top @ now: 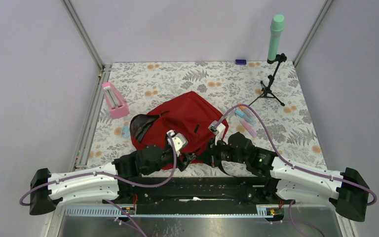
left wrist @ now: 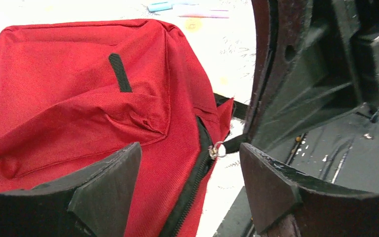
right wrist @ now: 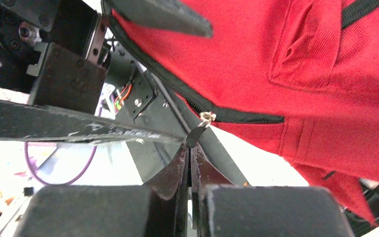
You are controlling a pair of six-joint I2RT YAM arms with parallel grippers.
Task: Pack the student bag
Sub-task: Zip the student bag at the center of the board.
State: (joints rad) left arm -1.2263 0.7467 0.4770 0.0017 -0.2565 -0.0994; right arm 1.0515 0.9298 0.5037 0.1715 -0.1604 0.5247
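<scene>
The red student bag (top: 187,118) lies in the middle of the mat, its grey-lined mouth (top: 140,126) open at the left. Its black zipper runs along the near edge (left wrist: 197,168), ending at a metal ring with a black pull tab (left wrist: 232,144). My right gripper (right wrist: 190,150) is shut on that pull tab (right wrist: 196,134), just off the bag's near corner (top: 212,154). My left gripper (left wrist: 190,170) is open, its fingers straddling the zipper line at the bag's near edge (top: 190,159), touching nothing that I can see.
A pink case (top: 114,100) stands at the left of the mat. Several pens and markers (top: 246,118) lie right of the bag. A small blue item (top: 125,131) lies left of the bag's mouth. A tripod with a green cylinder (top: 275,39) stands back right.
</scene>
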